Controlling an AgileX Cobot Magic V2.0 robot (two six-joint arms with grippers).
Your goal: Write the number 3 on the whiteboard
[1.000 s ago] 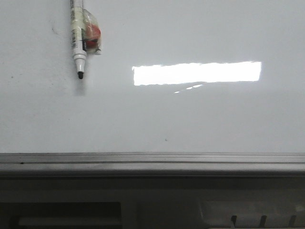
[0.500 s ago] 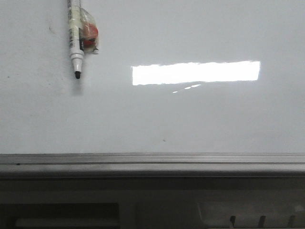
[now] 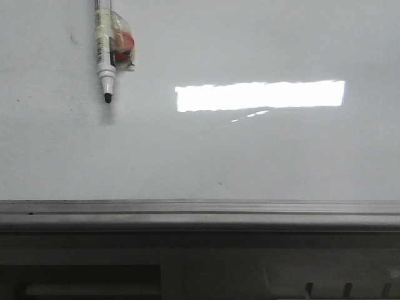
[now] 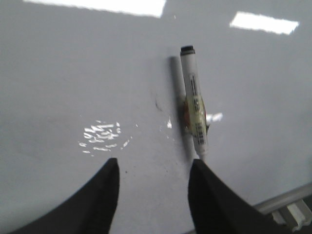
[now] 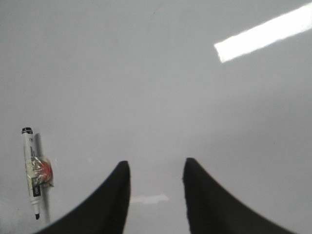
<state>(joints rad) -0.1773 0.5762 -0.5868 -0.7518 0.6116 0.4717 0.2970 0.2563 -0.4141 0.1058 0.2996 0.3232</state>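
Observation:
The whiteboard [image 3: 250, 150] fills the front view, glossy white-grey. No drawn number 3 shows on it. A white marker [image 3: 104, 53] with a black tip and a taped red piece lies on the board at the upper left, tip pointing toward the near edge. It also shows in the left wrist view [image 4: 194, 107] and the right wrist view [image 5: 32, 170]. My left gripper [image 4: 153, 168] is open and empty, the marker's tip just beside its right finger. My right gripper [image 5: 156, 168] is open and empty above bare board, well apart from the marker.
A grey ridged metal rail [image 3: 200, 212] runs along the board's near edge. A bright rectangular glare [image 3: 259, 95] lies on the board at centre right. A few faint dark smudges [image 4: 157, 102] sit beside the marker.
The marker's place in the front view shifts slightly up-left and back again, as does the glare; nothing else differs.

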